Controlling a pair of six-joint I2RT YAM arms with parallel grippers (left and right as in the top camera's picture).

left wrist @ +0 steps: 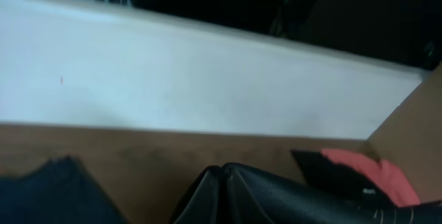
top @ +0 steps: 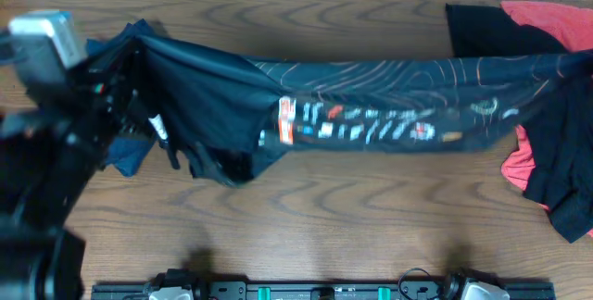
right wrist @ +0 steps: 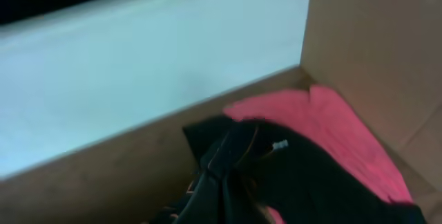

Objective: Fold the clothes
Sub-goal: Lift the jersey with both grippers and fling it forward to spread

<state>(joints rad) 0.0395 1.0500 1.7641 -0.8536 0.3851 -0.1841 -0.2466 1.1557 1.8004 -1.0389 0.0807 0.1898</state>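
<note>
Starting at the left gripper, we can't see the fingers themselves. But the dark printed garment bunches to a tight gather at the bottom of the left wrist view, right where they'd close, so we're calling it pinched on fabric. Same story on the right: the right gripper is off the overhead's edge with its fingers hidden, yet the cloth narrows to a point low in its own wrist view. We read that as clamped on the other end.

Between them the garment runs as a long band across the table, with a loose flap sagging below the left end.

Now the worries. Both holds look like small pinches on bunched cloth, so if either arm pulls outward, we think one end could slip free and the whole span would drop in a heap. That flap may land first and crease under the rest.

Out on the right, the band passes over the red garment and the black garment, and any sweep there could drag them along. By the left arm, the blue cloth lies close enough to get caught up on the way down.
</note>
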